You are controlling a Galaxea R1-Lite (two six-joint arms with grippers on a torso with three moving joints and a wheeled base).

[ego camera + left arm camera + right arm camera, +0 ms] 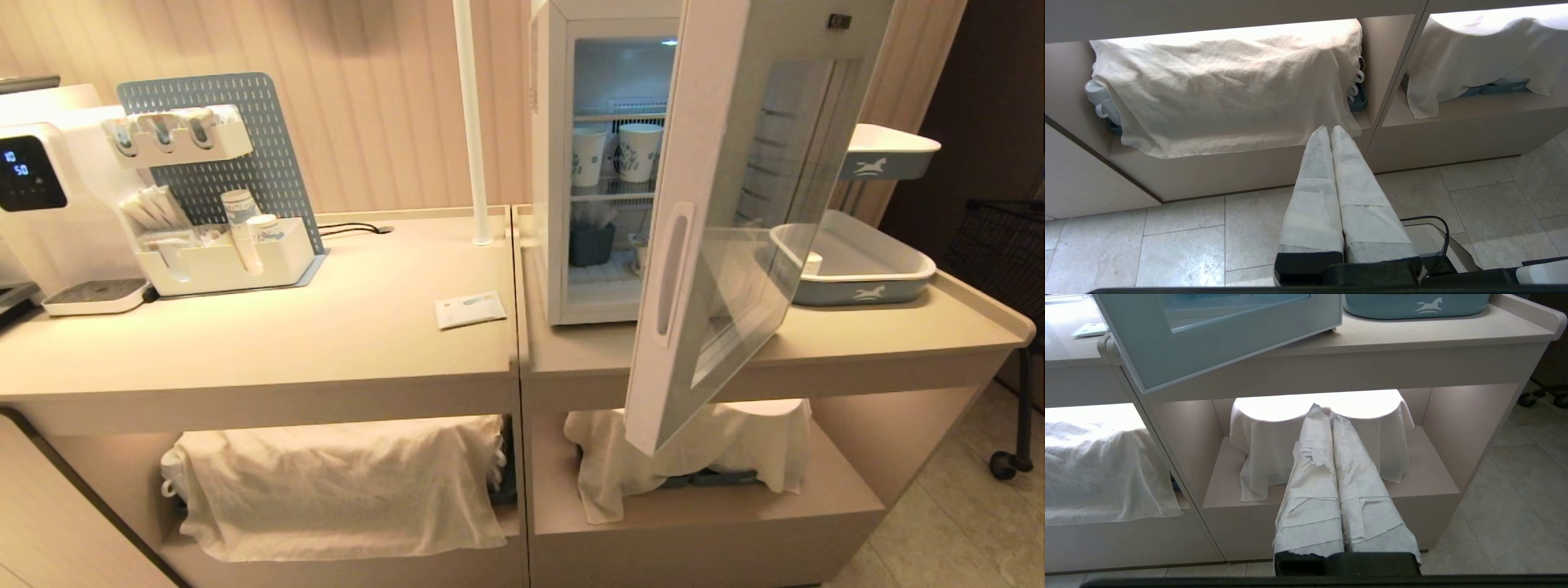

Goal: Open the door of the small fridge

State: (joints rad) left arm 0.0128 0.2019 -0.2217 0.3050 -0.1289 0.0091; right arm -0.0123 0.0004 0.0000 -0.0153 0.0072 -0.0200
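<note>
Standing partly open past the bench's [898,343] front edge, the door [735,204] can still swing wider; both end effectors, left [1329,130] and right [1323,412], are hanging low, fingers together.

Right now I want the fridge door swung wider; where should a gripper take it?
Take the door at the recessed vertical handle on its white free side edge, coming from the fridge's open front. The slot is probably the only fingerhold; the rest is flat frame and glass.

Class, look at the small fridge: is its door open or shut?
Open. The door has swung out from the small fridge, exposing its shelves and cups.
</note>
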